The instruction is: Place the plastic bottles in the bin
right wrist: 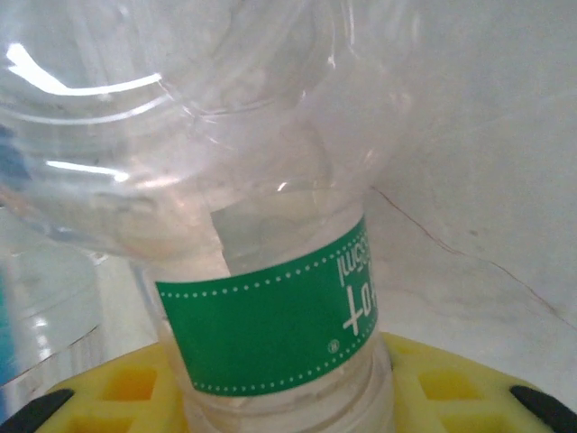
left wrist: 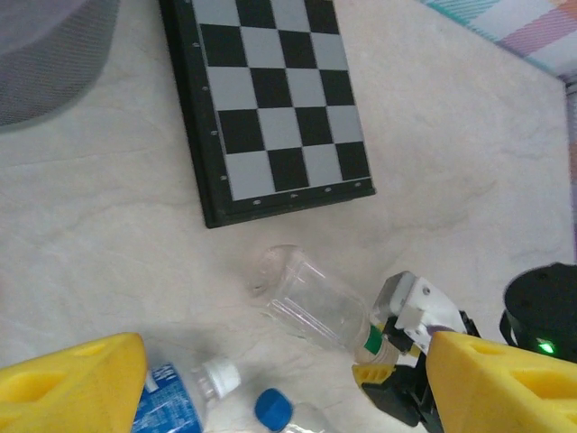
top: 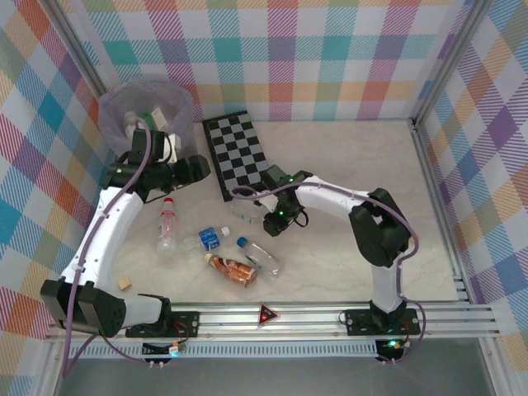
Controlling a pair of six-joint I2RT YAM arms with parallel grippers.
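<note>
A clear bottle with a green neck band [left wrist: 315, 302] lies on the table below the chequered board. My right gripper [right wrist: 279, 401] is shut on its neck, a yellow pad [right wrist: 451, 383] on each side; the gripper [top: 266, 218] and this bottle [top: 246, 216] are at mid-table in the top view. Lying loose nearer the arms are a red-labelled bottle [top: 167, 227], a blue-labelled one [top: 206, 239], a brown-orange one [top: 231, 270] and a clear blue-capped one [top: 257, 256]. The bin [top: 115, 106] at the back left holds other bottles. My left gripper [top: 196, 169] hangs open beside the bin, holding nothing.
The black-and-white chequered board [top: 239, 153] lies flat between the bin and my right arm. A small wooden block [top: 124, 283] sits near the left arm's base. Checked walls enclose the table on three sides, with bare tabletop to the right.
</note>
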